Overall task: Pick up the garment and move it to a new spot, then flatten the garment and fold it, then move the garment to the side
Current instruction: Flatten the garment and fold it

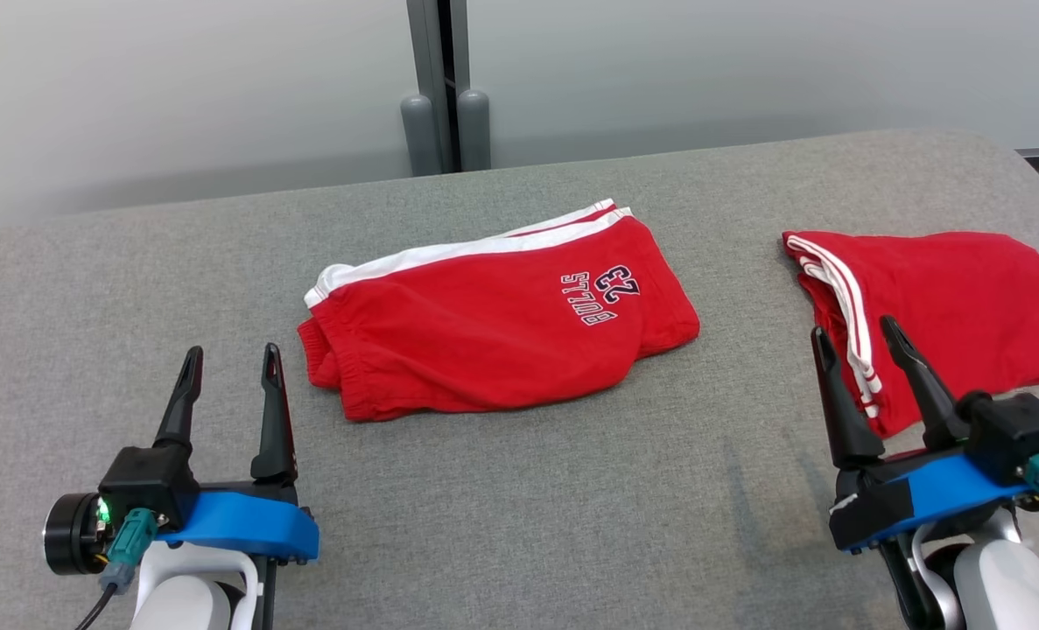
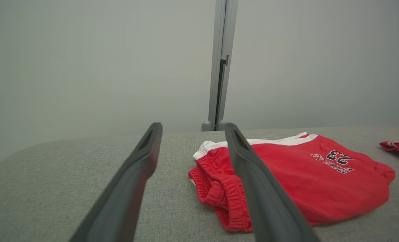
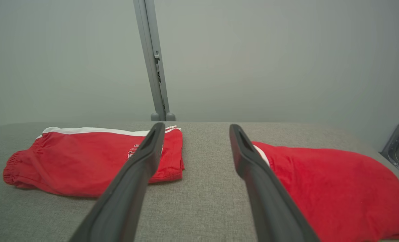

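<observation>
Left gripper: fingers spread wide, nothing between them, tips over bare grey upholstered surface. Right gripper: also wide, empty.

Red shorts lie flat and folded on the surface, forward and to the right of the left gripper, forward and to the left of the right gripper, roughly between the two. They are apart from both. The long axis runs across the fingers' pointing direction, tilted a bit. The elastic waistband end is the end nearer the left gripper, just past its right finger. The leg-hem end points toward the right gripper's side and slightly farther off. A white stripe runs along the edge far from the grippers. The navy print sits near the hem end and reads upside down in the head view.

Second red garment is directly ahead of the right gripper and off to its right, with white stripes on the edge nearest the shorts. In the head view the right gripper's fingers overlap it; contact can't be told. In the right wrist view the gap between the fingers shows bare grey surface, and the garment starts behind the right finger.

Grey post stands beyond the far edge.
</observation>
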Controlling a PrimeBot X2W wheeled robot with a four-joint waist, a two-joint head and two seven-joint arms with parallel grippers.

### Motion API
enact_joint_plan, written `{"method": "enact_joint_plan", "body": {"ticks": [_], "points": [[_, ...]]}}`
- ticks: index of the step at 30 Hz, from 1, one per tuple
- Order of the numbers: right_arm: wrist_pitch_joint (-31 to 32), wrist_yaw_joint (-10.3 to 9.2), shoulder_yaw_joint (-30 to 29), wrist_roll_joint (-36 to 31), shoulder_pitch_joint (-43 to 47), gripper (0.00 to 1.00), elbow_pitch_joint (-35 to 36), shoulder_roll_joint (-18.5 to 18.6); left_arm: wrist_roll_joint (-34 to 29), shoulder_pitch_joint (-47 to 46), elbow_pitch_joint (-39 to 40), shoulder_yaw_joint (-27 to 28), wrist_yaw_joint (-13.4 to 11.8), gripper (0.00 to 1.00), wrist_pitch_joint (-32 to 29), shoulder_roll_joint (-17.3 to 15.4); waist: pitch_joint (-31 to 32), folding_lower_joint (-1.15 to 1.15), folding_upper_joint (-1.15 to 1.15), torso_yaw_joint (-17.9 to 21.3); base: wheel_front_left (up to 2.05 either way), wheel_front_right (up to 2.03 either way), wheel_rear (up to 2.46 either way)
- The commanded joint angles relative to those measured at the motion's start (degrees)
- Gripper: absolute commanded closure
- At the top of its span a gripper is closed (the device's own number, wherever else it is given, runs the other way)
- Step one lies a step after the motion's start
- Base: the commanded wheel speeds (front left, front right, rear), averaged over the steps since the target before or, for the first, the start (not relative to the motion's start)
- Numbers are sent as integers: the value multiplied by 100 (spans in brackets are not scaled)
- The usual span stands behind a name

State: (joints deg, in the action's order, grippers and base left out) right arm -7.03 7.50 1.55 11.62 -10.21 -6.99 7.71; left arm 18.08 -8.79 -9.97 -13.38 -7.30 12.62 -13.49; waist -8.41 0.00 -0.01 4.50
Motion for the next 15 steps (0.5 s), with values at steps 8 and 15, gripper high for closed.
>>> {"method": "enact_joint_plan", "body": {"ticks": [8,15], "points": [[304,-2,-137,-54,314,0,466,-93,26,140,163,-26,-112,0,-125,-56,47,0,1,12,0,0,0],[364,-2,-167,-12,371,0,572,-116,36,135,221,-50,-146,0,-147,-85,5,0,1,0,0,0,0]]}}
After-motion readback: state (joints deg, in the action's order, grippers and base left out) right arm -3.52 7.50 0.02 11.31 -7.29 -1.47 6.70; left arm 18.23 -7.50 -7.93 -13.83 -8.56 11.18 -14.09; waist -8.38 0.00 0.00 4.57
